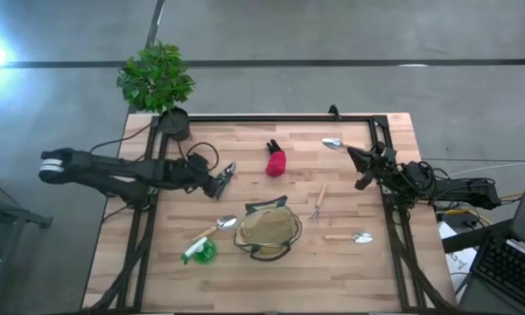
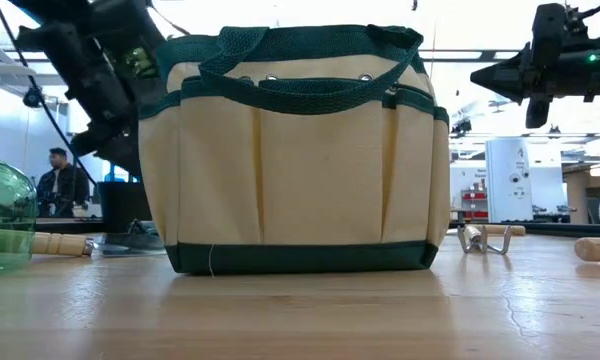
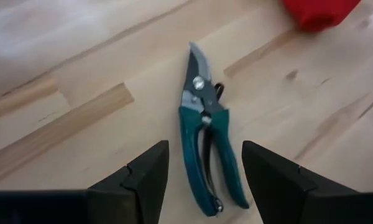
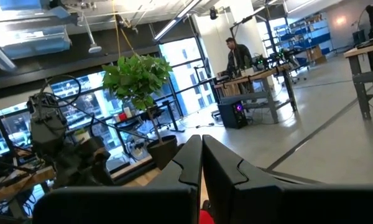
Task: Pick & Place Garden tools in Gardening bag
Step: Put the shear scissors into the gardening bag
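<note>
Left gripper (image 3: 202,177): fingers about half open, holding nothing, poised just above the pruning shears (image 3: 206,140). The shears lie flat on the table (image 3: 81,74), closed, teal handles running back between the two fingers, blade tip pointing away from the gripper. No contact between fingers and shears is visible. In the high view the left gripper (image 1: 222,181) sits over the shears (image 1: 227,175) at the table's left-centre.

Just beyond the shears' blade tip lies the red-and-black item (image 3: 317,12), apart from the shears; the high view places it (image 1: 275,161) to the side of the left gripper toward the table's middle.

Nearer the front edge from the left gripper stands the gardening bag (image 1: 268,230), upright and open-topped, with a wooden-handled trowel (image 1: 214,229) touching or just beside its left side and the green-and-white piece (image 1: 198,252) at that trowel's handle end. The hand rake (image 1: 317,203) lies just beside the bag on its far-right side.

Right gripper (image 1: 362,161): fingers pressed together, holding nothing, raised above the table's right edge. A second trowel (image 1: 351,237) lies on the table nearer the front from it; a third trowel (image 1: 332,143) lies near it toward the back rail.

The potted plant (image 1: 157,80) stands at the back-left corner.
</note>
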`<state>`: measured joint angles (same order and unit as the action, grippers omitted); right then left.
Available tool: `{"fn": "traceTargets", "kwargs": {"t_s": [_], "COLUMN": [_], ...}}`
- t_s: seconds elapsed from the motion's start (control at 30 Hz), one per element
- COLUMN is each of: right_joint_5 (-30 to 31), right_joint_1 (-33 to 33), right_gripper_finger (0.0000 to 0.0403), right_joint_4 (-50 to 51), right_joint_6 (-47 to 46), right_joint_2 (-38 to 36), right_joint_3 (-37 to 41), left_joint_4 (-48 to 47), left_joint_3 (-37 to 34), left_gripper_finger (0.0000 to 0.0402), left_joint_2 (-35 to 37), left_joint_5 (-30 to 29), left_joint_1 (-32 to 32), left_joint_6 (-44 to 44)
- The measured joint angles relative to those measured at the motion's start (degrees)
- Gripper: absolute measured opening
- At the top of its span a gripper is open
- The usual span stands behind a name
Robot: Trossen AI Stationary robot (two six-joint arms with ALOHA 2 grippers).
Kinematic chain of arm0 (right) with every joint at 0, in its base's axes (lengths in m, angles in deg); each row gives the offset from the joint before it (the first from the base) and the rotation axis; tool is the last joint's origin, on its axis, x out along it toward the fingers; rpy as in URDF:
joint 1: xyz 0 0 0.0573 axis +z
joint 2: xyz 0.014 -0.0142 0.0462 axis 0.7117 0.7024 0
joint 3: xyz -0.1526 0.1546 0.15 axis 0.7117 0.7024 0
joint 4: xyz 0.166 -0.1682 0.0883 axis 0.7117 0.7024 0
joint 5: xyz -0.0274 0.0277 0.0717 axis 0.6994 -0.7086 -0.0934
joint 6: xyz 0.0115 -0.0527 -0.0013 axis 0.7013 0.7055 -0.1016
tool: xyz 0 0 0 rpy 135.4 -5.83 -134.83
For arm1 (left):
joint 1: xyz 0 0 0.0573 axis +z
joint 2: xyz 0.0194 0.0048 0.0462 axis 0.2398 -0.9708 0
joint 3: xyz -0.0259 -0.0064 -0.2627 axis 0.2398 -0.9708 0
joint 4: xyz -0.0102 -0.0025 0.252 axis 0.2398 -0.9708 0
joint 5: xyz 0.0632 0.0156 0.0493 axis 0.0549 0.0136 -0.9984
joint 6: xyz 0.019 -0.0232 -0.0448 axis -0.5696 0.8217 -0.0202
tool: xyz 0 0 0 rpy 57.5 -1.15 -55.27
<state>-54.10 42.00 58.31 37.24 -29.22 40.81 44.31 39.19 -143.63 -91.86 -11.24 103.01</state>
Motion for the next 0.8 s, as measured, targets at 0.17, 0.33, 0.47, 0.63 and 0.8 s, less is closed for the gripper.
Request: {"fn": "traceTargets", "kwargs": {"t_s": [0.17,0.33,0.47,0.63,0.8], "right_joint_5": [0.0,0.0,0.0,0.0,0.0], "right_joint_1": [0.0,0.0,0.0,0.0,0.0], "right_gripper_finger": [0.0008,0.0008,0.0008,0.0008,0.0008], "right_joint_4": [0.1,0.1,0.1,0.1,0.1], "right_joint_6": [0.0,0.0,0.0,0.1,0.2], "right_joint_2": [0.0,0.0,0.0,0.0,0.0], "right_joint_3": [0.0,0.0,0.0,0.0,0.0], "left_joint_4": [0.0,0.5,1.5,4.4,5.4], "left_joint_3": [-0.1,-0.1,-0.1,-0.1,-0.1], "left_gripper_finger": [0.0207,0.0207,0.0207,0.0206,0.0206], "left_joint_2": [-3.6,-7.1,-9.7,-12.5,-15.9], "left_joint_5": [0.2,0.8,0.9,1.0,1.3], "left_joint_1": [0.0,0.0,0.0,0.0,0.0], "left_joint_6": [-0.2,-0.2,-0.2,0.2,0.9]}}
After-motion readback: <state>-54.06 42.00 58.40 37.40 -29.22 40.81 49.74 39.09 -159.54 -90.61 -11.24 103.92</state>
